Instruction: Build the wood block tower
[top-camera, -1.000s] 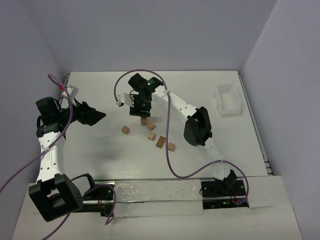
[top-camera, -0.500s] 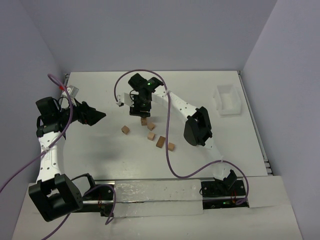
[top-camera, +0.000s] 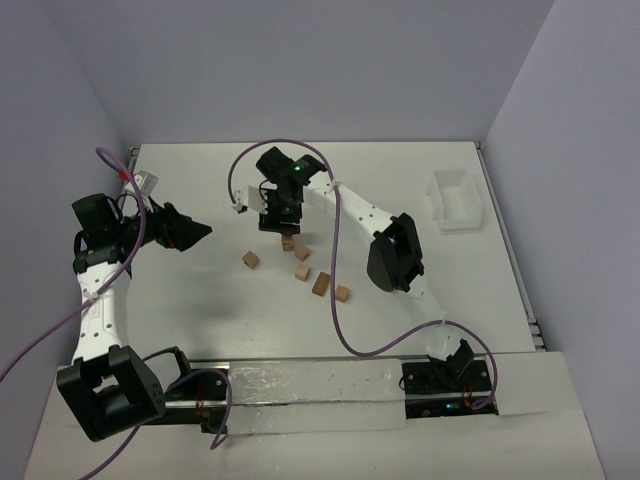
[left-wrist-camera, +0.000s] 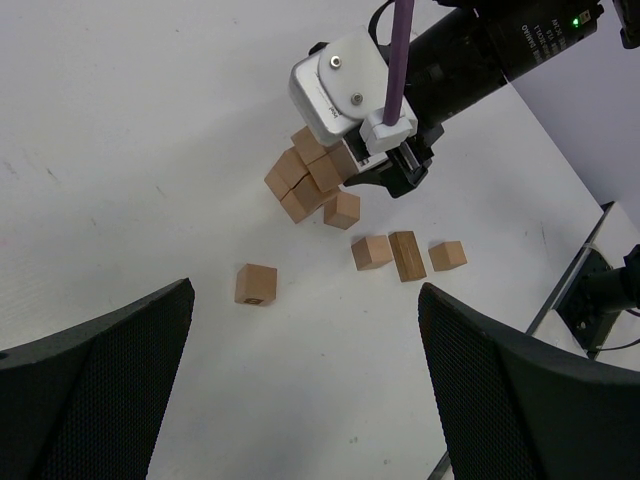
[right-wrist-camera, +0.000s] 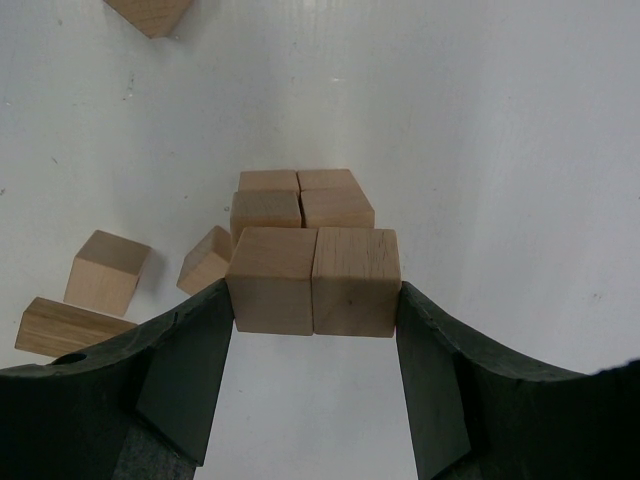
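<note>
My right gripper (right-wrist-camera: 315, 292) is shut on a pair of wood blocks (right-wrist-camera: 313, 280) held side by side between its fingers. Right below them stands the tower (right-wrist-camera: 300, 205), a low stack two blocks wide. The left wrist view shows that stack (left-wrist-camera: 305, 182) under the right gripper (left-wrist-camera: 385, 165). From above, the right gripper (top-camera: 283, 222) sits mid-table over the tower (top-camera: 288, 241). Loose wood blocks lie near it: one to the left (top-camera: 251, 260), others to the right (top-camera: 321, 284). My left gripper (top-camera: 200, 232) hangs open to the left, with nothing in it (left-wrist-camera: 305, 295).
A white plastic bin (top-camera: 455, 200) stands at the far right edge of the table. A purple cable (top-camera: 335, 290) loops across the table beside the right arm. Loose blocks (left-wrist-camera: 407, 255) lie in a row right of the tower.
</note>
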